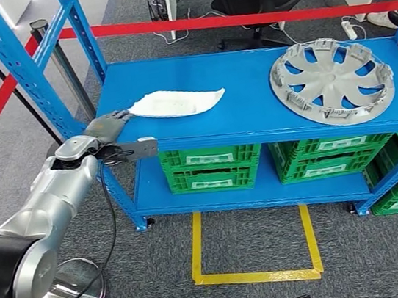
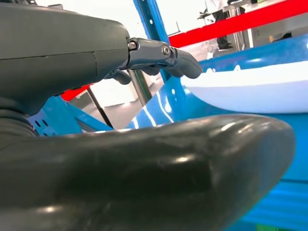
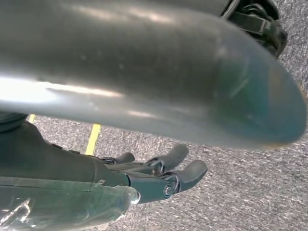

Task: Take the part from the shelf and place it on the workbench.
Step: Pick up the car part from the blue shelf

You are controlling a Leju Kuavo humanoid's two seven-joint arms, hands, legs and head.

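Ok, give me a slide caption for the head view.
Left hand reaches the white part on the blue shelf, a hubcap lying further right.

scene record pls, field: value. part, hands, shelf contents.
part: white panel lying flat on blue shelf top, left side
left hand: at the panel's left end, fingers at its tip, grasp not confirmed
right hand: hanging over grey floor, holds nothing, fingers apart
other on shelf: hubcap, right side
lower level: green crates
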